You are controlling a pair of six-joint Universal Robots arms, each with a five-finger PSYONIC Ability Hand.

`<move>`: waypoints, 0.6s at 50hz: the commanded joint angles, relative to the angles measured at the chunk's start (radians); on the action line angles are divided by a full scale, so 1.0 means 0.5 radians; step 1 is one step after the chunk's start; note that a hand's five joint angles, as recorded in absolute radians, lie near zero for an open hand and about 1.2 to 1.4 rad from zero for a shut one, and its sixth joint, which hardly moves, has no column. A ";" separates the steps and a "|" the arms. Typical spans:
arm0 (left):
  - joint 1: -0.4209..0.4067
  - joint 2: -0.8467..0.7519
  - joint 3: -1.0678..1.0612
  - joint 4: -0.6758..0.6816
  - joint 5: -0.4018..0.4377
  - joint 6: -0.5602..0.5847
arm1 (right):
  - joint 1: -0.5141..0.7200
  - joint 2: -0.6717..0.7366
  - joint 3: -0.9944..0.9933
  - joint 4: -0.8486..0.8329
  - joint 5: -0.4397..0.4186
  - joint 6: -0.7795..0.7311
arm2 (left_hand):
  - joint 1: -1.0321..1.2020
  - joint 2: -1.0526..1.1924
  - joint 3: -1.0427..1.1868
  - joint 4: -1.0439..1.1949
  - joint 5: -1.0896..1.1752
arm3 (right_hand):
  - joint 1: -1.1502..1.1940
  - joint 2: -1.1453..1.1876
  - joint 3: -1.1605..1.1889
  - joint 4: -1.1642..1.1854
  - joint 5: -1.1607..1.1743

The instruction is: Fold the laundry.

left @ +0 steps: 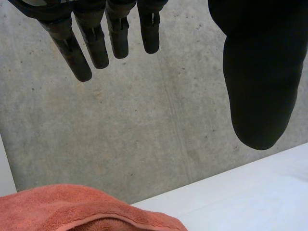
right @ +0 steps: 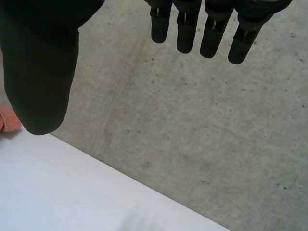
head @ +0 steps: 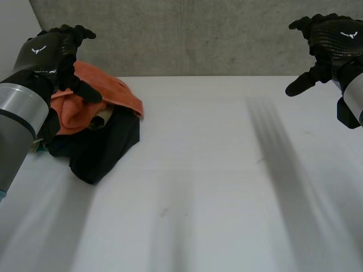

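White table (head: 227,198): laundry heap (head: 96,136) near left hand (head: 51,54); right hand (head: 332,39) aloft; both fingers (left: 74,57) released

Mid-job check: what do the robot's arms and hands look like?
The left hand and right hand are black, with a woven carbon-like texture and a small white winged mark on the back. The left arm is smooth grey at the wrist.

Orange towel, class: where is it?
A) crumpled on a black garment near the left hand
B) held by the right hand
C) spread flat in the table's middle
A: the orange towel lies bunched on the black garment by the left hand; the right hand is open, across the white table.
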 commanded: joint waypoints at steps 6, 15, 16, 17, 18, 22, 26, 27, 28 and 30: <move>0.000 -0.013 0.078 -0.062 -0.005 0.050 | 0.000 0.004 -0.005 0.006 0.050 -0.002 | -0.199 -0.209 -0.205 -0.207 -0.200 | -0.185 -0.190 -0.212 -0.215 -0.206; 0.015 -0.197 0.256 -0.059 -0.015 0.328 | 0.003 0.004 -0.005 0.006 0.047 -0.006 | -0.199 -0.209 -0.205 -0.207 -0.200 | -0.185 -0.190 -0.212 -0.215 -0.206; 0.024 -0.292 0.323 -0.052 -0.021 0.402 | 0.003 0.004 -0.005 0.009 0.041 -0.006 | -0.199 -0.209 -0.205 -0.207 -0.200 | -0.185 -0.190 -0.212 -0.215 -0.206; 0.034 -0.347 0.367 -0.052 -0.027 0.442 | 0.003 0.004 -0.005 0.009 0.041 -0.006 | -0.199 -0.209 -0.205 -0.207 -0.200 | -0.185 -0.190 -0.212 -0.215 -0.206; 0.049 -0.412 0.413 -0.052 -0.036 0.488 | 0.003 0.004 -0.005 0.009 0.038 -0.009 | -0.199 -0.209 -0.205 -0.207 -0.200 | -0.185 -0.190 -0.212 -0.215 -0.206; 0.208 -0.765 0.664 -0.049 -0.064 0.709 | 0.006 0.004 0.004 0.012 0.029 -0.015 | -0.199 -0.209 -0.205 -0.207 -0.200 | -0.185 -0.190 -0.212 -0.215 -0.206; 0.340 -1.117 0.919 -0.022 -0.054 0.924 | 0.018 0.004 0.014 0.012 0.026 -0.042 | -0.199 -0.209 -0.205 -0.207 -0.200 | -0.185 -0.190 -0.212 -0.215 -0.206; 0.368 -1.233 1.004 0.012 -0.051 0.982 | 0.021 0.007 0.017 0.009 0.026 -0.061 | -0.199 -0.209 -0.205 -0.207 -0.200 | -0.185 -0.190 -0.212 -0.215 -0.206; 0.374 -1.307 1.054 0.039 -0.048 1.016 | 0.021 0.007 0.020 0.009 0.026 -0.064 | -0.186 -0.196 -0.192 -0.194 -0.186 | -0.185 -0.190 -0.212 -0.215 -0.206; 0.390 -1.455 1.146 0.125 -0.045 1.074 | 0.024 0.007 0.026 0.009 0.023 -0.079 | -0.092 -0.102 -0.098 -0.100 -0.093 | -0.185 -0.190 -0.212 -0.215 -0.206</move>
